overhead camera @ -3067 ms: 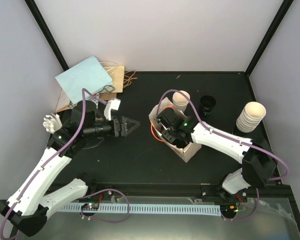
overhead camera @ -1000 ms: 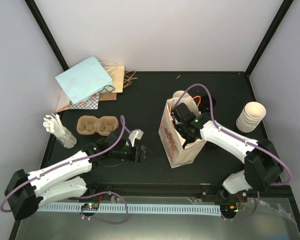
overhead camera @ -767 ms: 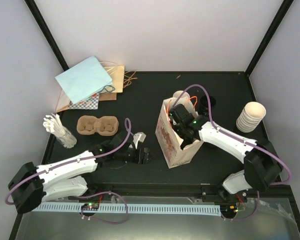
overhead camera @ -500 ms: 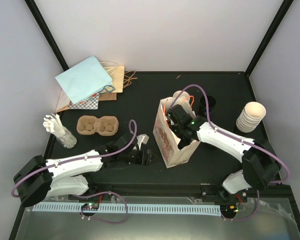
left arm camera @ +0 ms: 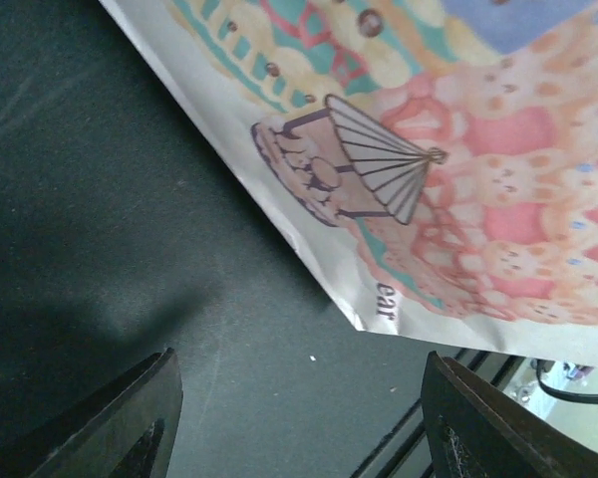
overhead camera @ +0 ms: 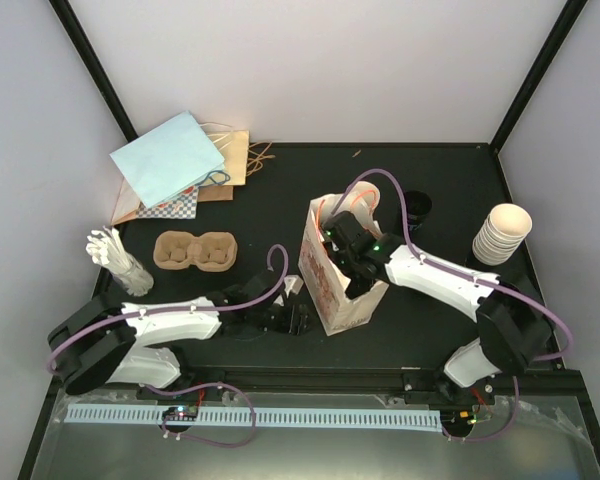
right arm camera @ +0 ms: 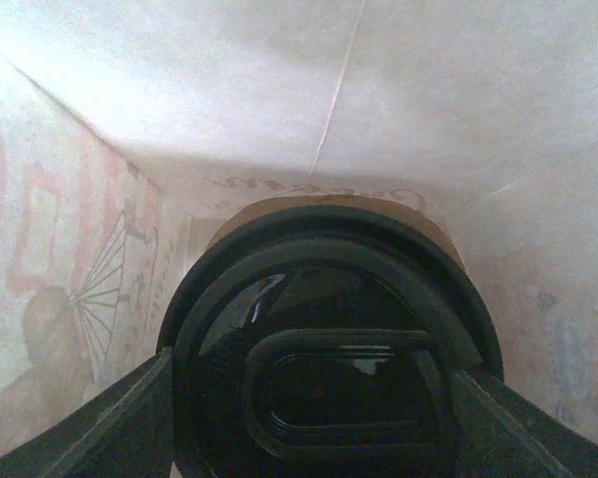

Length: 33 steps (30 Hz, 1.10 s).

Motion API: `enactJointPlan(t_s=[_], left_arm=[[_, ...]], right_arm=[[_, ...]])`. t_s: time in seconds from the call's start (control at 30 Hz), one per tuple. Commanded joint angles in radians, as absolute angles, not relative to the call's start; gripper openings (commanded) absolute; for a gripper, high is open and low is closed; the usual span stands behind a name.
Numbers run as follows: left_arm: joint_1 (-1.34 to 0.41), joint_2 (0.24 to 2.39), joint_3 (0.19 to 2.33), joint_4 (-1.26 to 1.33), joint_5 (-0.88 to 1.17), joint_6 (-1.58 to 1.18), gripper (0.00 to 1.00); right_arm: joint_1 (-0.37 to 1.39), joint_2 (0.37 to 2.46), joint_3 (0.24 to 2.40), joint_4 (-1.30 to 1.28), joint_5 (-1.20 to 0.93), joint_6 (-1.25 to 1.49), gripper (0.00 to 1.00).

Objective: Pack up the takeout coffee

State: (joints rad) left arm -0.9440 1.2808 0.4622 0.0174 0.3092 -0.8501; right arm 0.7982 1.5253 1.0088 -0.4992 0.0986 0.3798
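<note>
A printed cream paper bag (overhead camera: 325, 280) stands upright in the middle of the table. My right gripper (overhead camera: 347, 254) reaches down into its open top. In the right wrist view the takeout coffee's round black lid (right arm camera: 329, 368) fills the space between my fingers (right arm camera: 130, 418), which press on both sides of it, with the bag's inner walls (right arm camera: 279, 90) all around. My left gripper (overhead camera: 298, 320) lies low on the table at the bag's lower left corner. In the left wrist view it (left arm camera: 299, 408) is open over bare table, with the bag's printed side (left arm camera: 458, 149) just ahead.
A brown pulp cup tray (overhead camera: 196, 250) sits left of centre, with a holder of white stirrers (overhead camera: 120, 262) beside it. Flat paper bags (overhead camera: 175, 165) lie at the back left. A stack of cream cups (overhead camera: 502, 233) and black lids (overhead camera: 415, 207) stand at the right.
The bag, with my right gripper inside, has turned. My left arm has come down and moved right, up to the bag's base, its jaws staying open.
</note>
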Motion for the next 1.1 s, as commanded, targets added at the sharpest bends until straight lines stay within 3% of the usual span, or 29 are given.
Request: enactJointPlan(t_s=[0.0,0.9,1.07], left_arm=[[-0.951,1.323,0.456,0.068,0.288,-0.850,0.68],[-0.950,1.310,0.423,0.055,0.234,-0.831,0.67],[-0.950,1.303,0.422,0.049,0.233,-0.832,0.67]], right_arm=[[0.852,1.726,0.887,-0.801,-0.091,0.448,0.45],[0.960,1.826,1.002,-0.996,0.222,0.526,0.44],[0.958,1.789,0.977,-0.945,0.152,0.498,0.45]])
